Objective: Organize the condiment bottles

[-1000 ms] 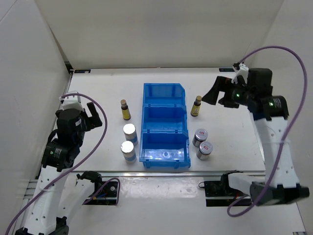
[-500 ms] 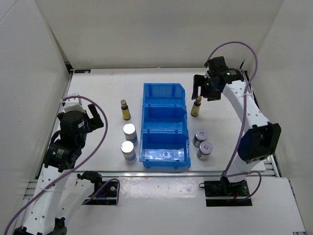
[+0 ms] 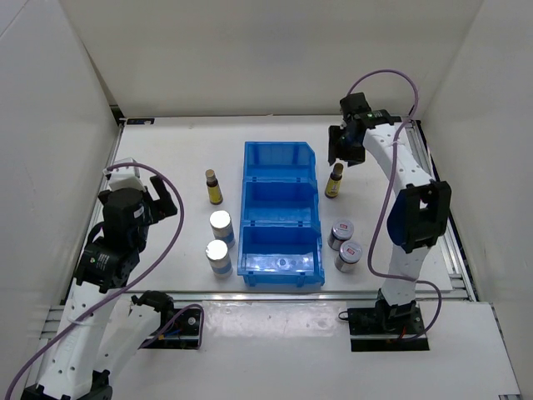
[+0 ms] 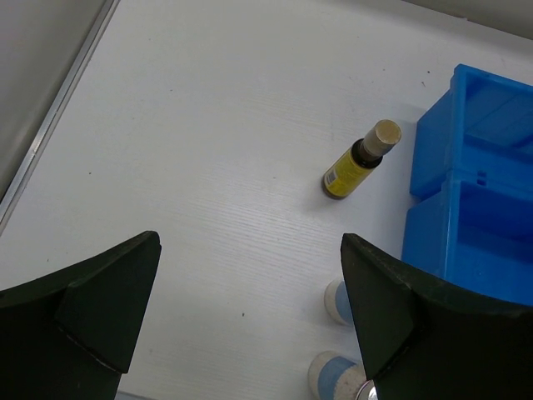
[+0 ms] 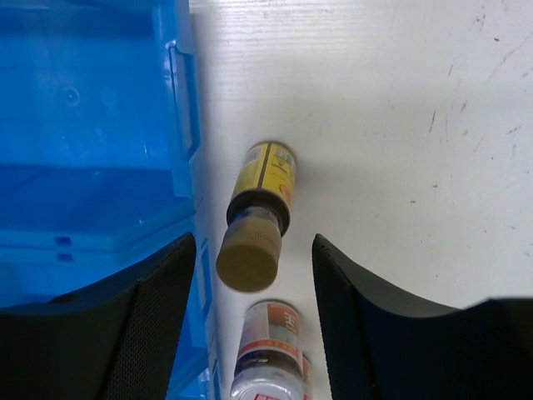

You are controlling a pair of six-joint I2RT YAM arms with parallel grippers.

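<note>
Here, right tool (image 3: 345, 157) above brown bottle (image 3: 334, 182).

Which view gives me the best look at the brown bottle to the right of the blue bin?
Right wrist: the brown bottle fills the centre, cap and yellow label clear, framed by the open right end effector. Top external shows that bottle small beside the blue bin. Left wrist shows only the other brown bottle.

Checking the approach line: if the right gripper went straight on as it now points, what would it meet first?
Probably the dark-brown bottle beside the blue bin: its tan cap sits centred in the open right gripper. Depth is unclear.
</note>
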